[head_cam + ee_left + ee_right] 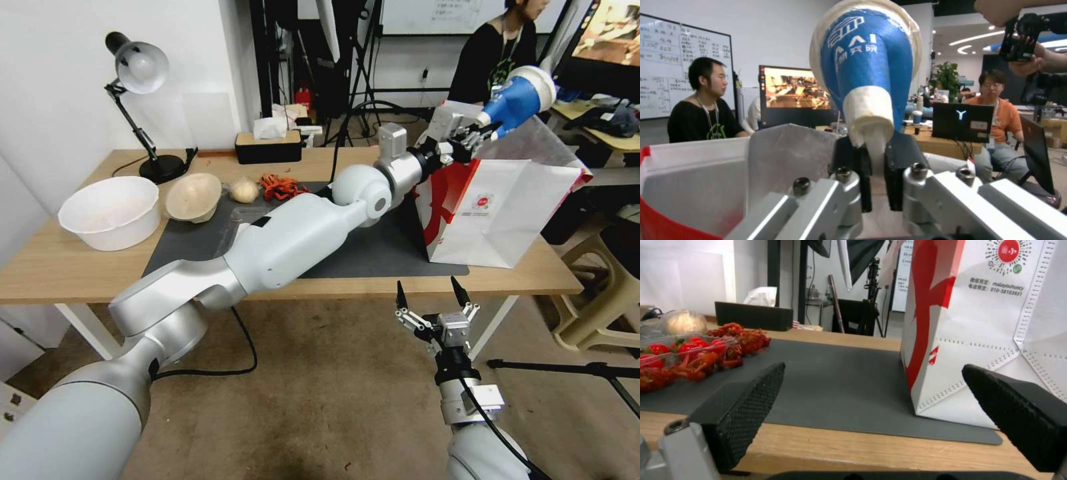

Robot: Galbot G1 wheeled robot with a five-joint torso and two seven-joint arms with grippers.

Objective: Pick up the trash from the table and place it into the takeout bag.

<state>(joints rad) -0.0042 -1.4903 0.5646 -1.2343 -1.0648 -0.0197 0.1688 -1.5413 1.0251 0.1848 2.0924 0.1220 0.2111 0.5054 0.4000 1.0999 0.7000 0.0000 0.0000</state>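
Now, starting far out from the takeout bag (pixel 507 213) on the desk (pixel 73 267): a white bowl (pixel 110 212), then the shallow beige bowl (pixel 193 197) standing upright on the dark mat (pixel 373 257), the pale wrapped ball (pixel 245 190) just beside it, and a red heap of scraps (pixel 280 187) nearer the bag. Over the bag's open top, the left gripper (pixel 481 137) pinches the blue paper cup (pixel 523 100) by its base, cup lying sideways, mouth pointing away from the arm. In front of the desk's front edge, near the bag, the right gripper (pixel 431 291) is held with fingers spread wide, holding nothing.
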